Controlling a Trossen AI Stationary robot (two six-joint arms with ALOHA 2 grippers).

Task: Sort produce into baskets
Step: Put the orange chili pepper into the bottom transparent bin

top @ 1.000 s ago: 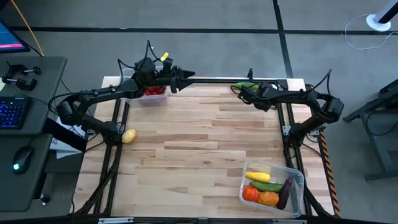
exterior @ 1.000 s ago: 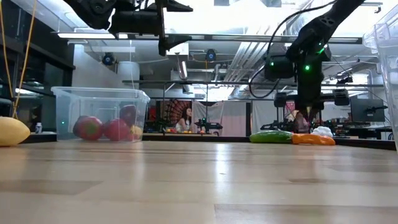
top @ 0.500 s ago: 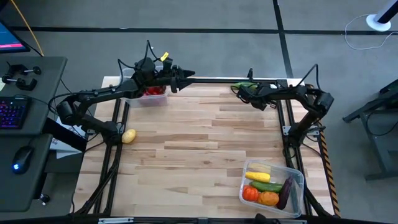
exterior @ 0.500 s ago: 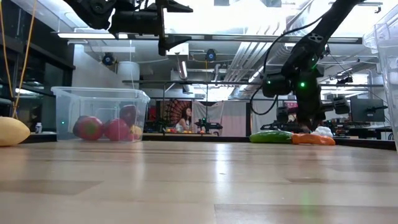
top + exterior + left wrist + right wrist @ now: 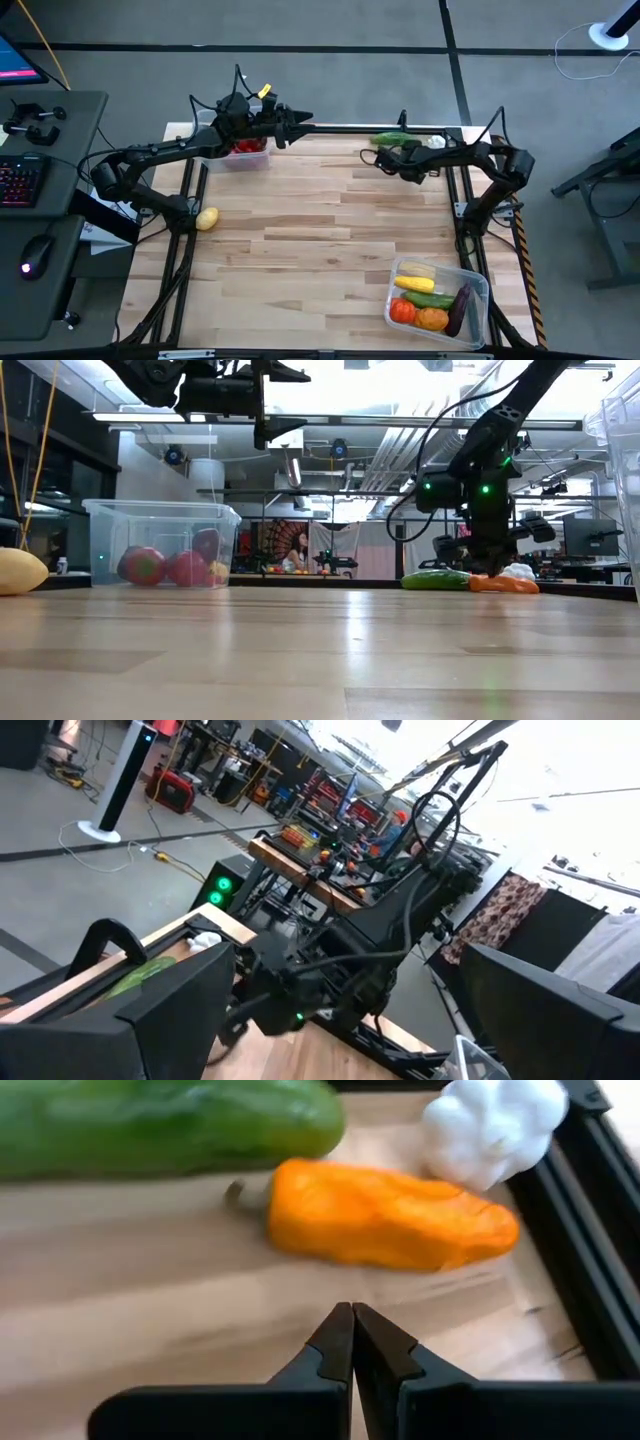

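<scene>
Three pieces of produce lie together at the far right corner of the bench (image 5: 330, 215): a green cucumber (image 5: 165, 1125), an orange pepper (image 5: 390, 1230) and a white garlic bulb (image 5: 495, 1125). My right end effector (image 5: 352, 1342) sits just short of them, low over the wood, its two fingers pressed together and holding nothing. The pepper is the nearest piece, straight ahead of my fingertips and apart from them, lying crosswise to my reach, so its long axis runs across the line of my fingers. The cucumber lies beyond it, roughly parallel; the garlic is beside the pepper's far end, by the bench's black rail. My right arm is far nearer this group than my left. I judge I must spread the fingers before closing across the pepper's narrow width. My left end effector (image 5: 290, 120) hangs above the fruit basket (image 5: 240, 155) at the far left; its fingers stand apart, empty. The vegetable basket (image 5: 478, 290) sits at the near right corner.
</scene>
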